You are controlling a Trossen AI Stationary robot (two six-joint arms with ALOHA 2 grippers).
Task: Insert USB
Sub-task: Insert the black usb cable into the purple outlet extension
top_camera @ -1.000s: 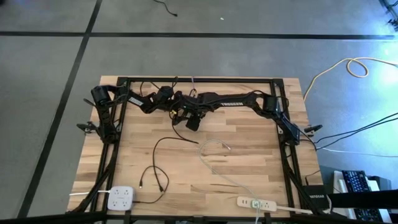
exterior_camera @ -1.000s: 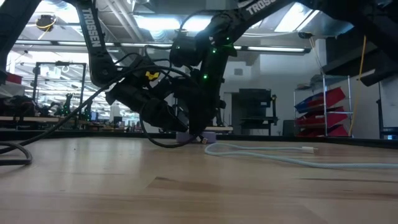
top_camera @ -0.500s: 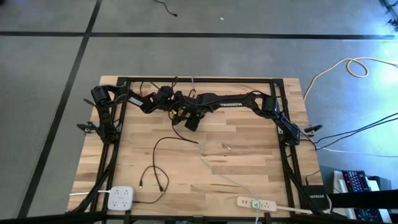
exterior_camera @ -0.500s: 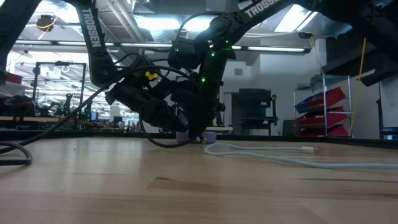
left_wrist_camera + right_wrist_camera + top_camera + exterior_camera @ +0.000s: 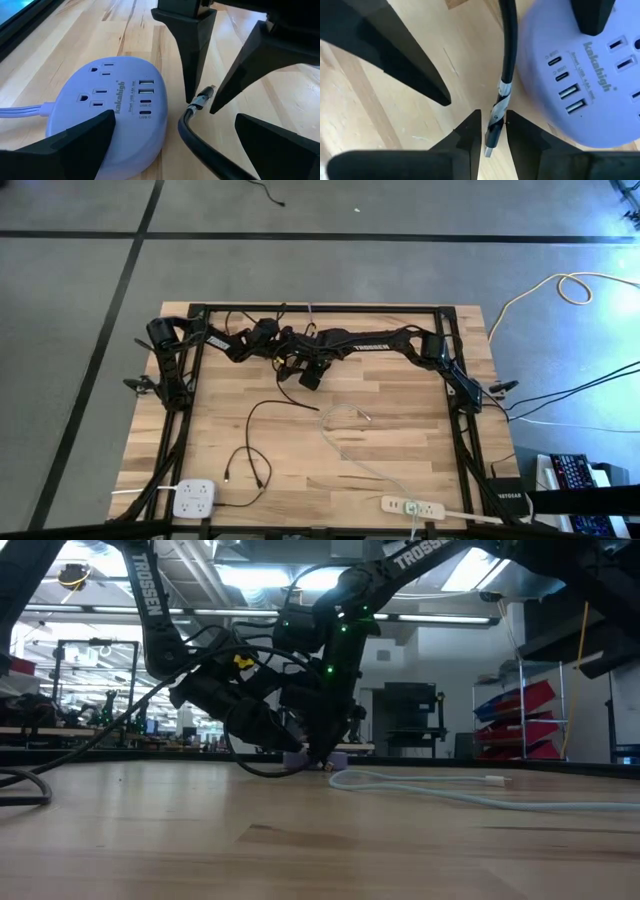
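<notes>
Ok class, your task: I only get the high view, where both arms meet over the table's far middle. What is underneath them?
Observer: A lavender power hub lies flat there. The arms hide it from you.
Operator: Where is the plug?
Observer: The right pincer is closing on the black cable's USB plug, which is beside the hub and not inserted.
Operator: And the left pincer?
Observer: The left pincer is wide open, facing the hub's USB ports.
</notes>
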